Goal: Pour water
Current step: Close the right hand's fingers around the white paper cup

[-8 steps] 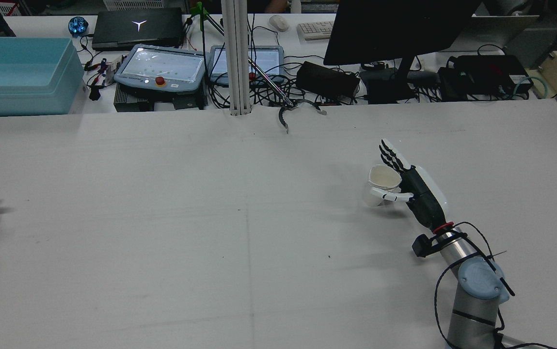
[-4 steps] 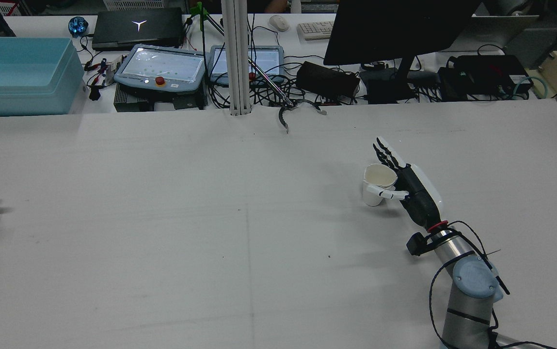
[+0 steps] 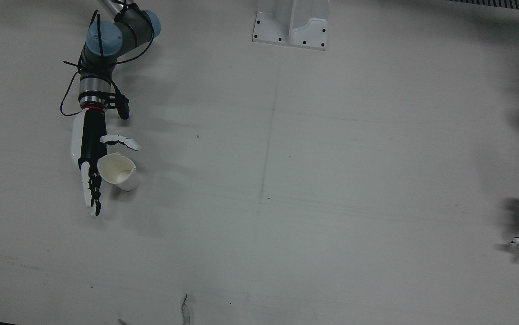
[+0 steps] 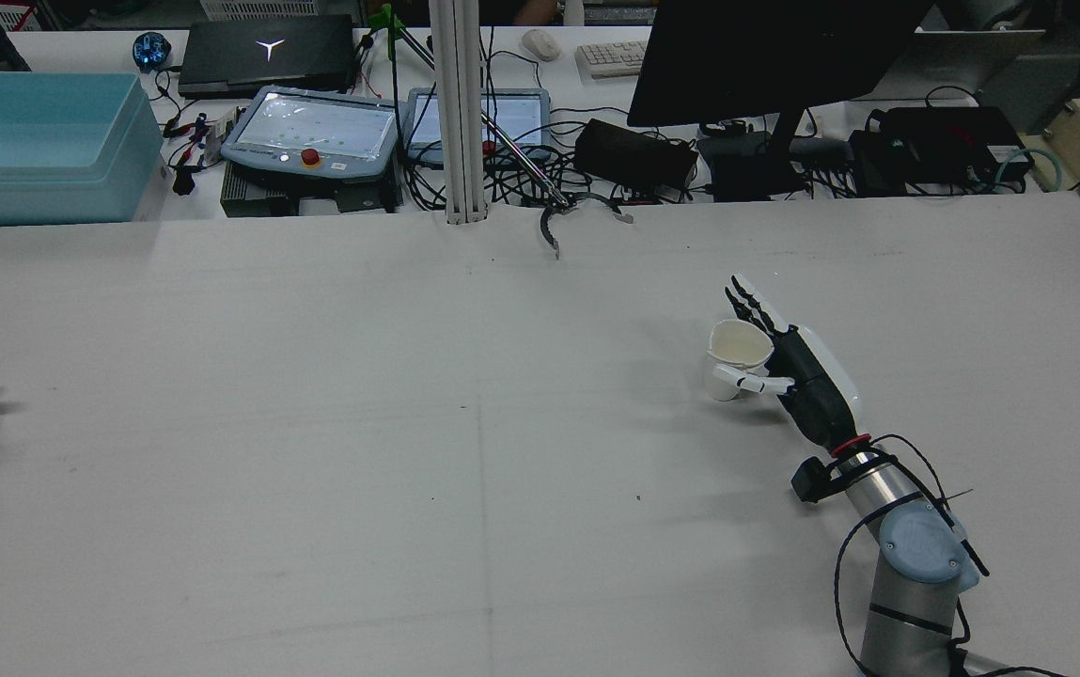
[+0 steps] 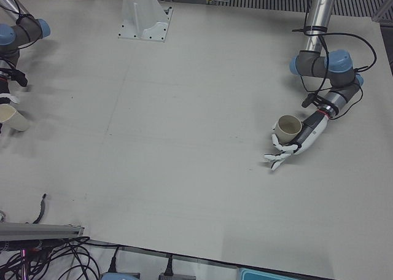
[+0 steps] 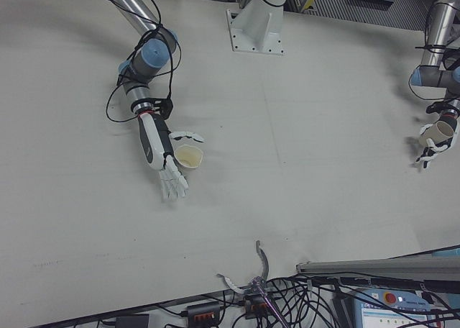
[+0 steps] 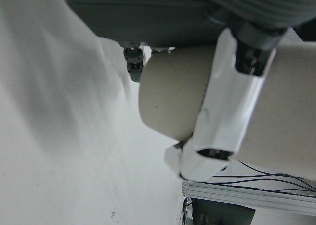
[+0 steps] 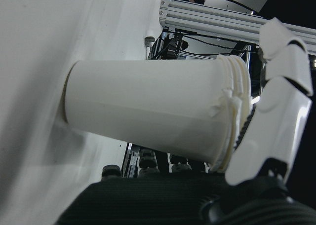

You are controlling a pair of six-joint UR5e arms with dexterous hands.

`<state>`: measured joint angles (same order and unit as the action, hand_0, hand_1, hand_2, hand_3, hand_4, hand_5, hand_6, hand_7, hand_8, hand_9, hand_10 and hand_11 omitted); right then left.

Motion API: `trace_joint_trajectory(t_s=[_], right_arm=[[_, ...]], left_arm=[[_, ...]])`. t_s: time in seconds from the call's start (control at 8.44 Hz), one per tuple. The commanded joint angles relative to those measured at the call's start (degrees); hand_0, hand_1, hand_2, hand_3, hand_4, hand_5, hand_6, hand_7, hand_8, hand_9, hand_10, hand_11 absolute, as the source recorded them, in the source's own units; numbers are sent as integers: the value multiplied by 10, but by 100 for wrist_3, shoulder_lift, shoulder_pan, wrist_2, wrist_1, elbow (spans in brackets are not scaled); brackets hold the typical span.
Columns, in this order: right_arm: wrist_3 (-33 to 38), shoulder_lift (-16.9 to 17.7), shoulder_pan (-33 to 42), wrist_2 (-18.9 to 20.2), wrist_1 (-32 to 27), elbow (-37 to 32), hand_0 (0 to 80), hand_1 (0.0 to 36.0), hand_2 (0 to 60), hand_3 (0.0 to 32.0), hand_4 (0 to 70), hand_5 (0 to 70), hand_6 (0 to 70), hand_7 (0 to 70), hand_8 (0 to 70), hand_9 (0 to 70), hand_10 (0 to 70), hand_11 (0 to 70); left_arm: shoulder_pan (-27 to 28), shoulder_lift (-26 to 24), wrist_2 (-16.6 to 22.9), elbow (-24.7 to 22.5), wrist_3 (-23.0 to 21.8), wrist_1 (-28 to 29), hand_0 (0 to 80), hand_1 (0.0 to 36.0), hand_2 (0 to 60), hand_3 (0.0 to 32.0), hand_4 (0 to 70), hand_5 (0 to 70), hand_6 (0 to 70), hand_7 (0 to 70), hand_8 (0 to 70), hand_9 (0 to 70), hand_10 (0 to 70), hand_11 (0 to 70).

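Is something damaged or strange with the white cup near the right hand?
Yes. The white cup by the right hand has a torn, crumpled spot on its rim, clear in the right hand view. It stands on the table; no spill shows.

One cup (image 3: pixel 117 173) is set on the table (image 3: pixel 286 203) against the palm side of the right hand (image 3: pixel 88 153), between its thumb and its outstretched fingers (image 3: pixel 92 194). A second cup (image 5: pixel 287 128) is gripped in the left hand (image 5: pixel 295 146), well apart from the first.

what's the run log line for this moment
right hand: open beside white cup | left hand: closed around tan cup | no pour yet
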<state>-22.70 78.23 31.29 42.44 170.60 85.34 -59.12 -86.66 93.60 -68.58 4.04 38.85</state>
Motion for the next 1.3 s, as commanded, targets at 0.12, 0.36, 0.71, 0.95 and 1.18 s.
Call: trace_joint_trajectory(t_s=[0.12, 0.36, 0.71, 0.95, 1.18], right_arm=[[-7, -27, -27, 1, 9, -43, 486, 191, 208, 122, 0, 72, 103, 56, 60, 46, 0, 0], [-7, -36, -27, 1, 17, -35, 495, 202, 224, 110, 0, 78, 120, 75, 75, 59, 0, 0], [-7, -36, -27, 1, 17, -35, 572, 286, 300, 66, 0, 121, 226, 205, 105, 87, 0, 0], [2, -27, -27, -7, 17, -26, 604, 318, 366, 12, 43, 137, 339, 426, 121, 126, 0, 0], [2, -36, -27, -7, 17, -17, 641, 357, 452, 0, 103, 153, 398, 511, 159, 179, 0, 0]], left_arm=[[-3, 0, 9, -6, -9, 0, 800, 360, 600, 0, 700, 700, 187, 243, 69, 47, 84, 159], [-3, 9, 0, -6, 0, 0, 800, 360, 600, 0, 700, 700, 186, 242, 69, 46, 84, 158], [6, 9, 0, 2, 0, 0, 800, 360, 600, 0, 700, 700, 187, 246, 71, 51, 82, 156], [-3, 17, 0, 2, 0, 0, 800, 360, 600, 0, 700, 700, 187, 245, 71, 51, 84, 158], [6, 17, 0, 20, 0, 0, 800, 360, 600, 0, 700, 700, 187, 245, 70, 52, 85, 160]])
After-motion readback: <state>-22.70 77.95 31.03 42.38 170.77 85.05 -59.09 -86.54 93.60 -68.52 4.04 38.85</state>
